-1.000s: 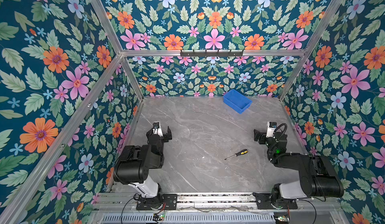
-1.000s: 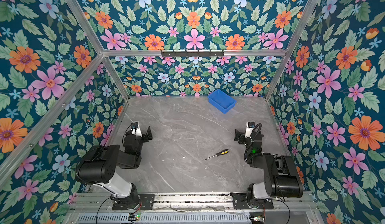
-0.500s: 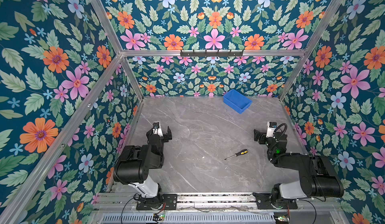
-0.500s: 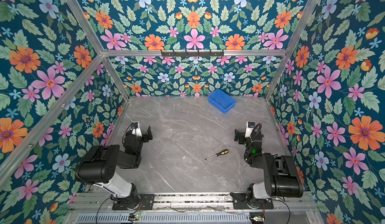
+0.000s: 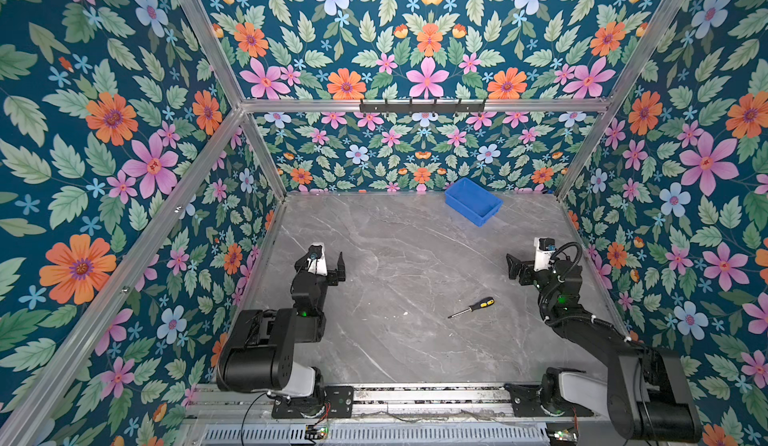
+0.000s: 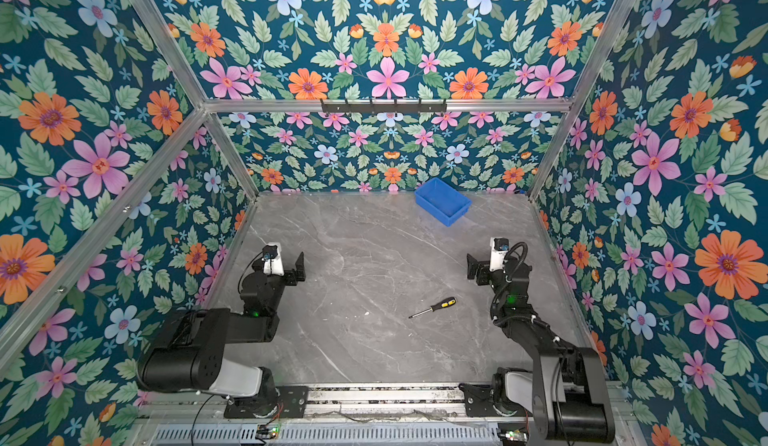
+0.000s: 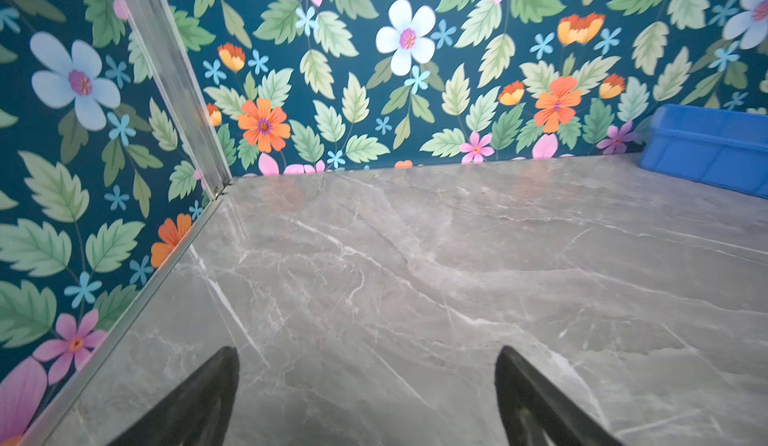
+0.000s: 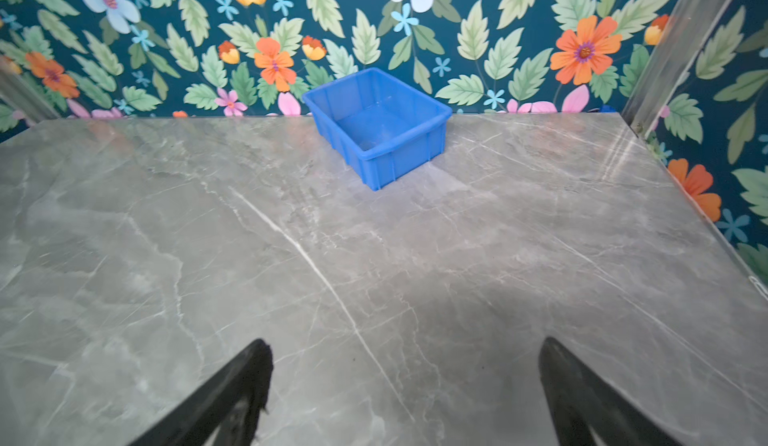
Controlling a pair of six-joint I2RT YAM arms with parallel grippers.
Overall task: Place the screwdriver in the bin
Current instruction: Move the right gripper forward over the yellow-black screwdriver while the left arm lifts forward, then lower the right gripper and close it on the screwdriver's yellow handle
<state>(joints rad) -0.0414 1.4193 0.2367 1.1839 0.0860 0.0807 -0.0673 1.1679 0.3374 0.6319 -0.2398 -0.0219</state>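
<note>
Right jaws wide, clear of nearby screwdriver [image 5: 471, 307]

A grey marble-patterned tabletop with thin white veins [image 5: 395, 257] fills the floor of the enclosure in both top views, its surface faintly glossy. A small rectangular bright blue plastic bin with low ribbed walls and a rimmed edge [image 5: 461, 211] [image 6: 432, 212] [image 8: 399, 165] stands directly on it at the far edge, turned so that one corner points toward the near side. A small screwdriver with a black-and-yellow handle and a thin silver shaft [image 5: 471, 308] [image 6: 432, 308] lies flat on the bare stone, well apart from the bin and on its near side. The handle end is the one closer to the bin, and the tip points away from it.
</note>
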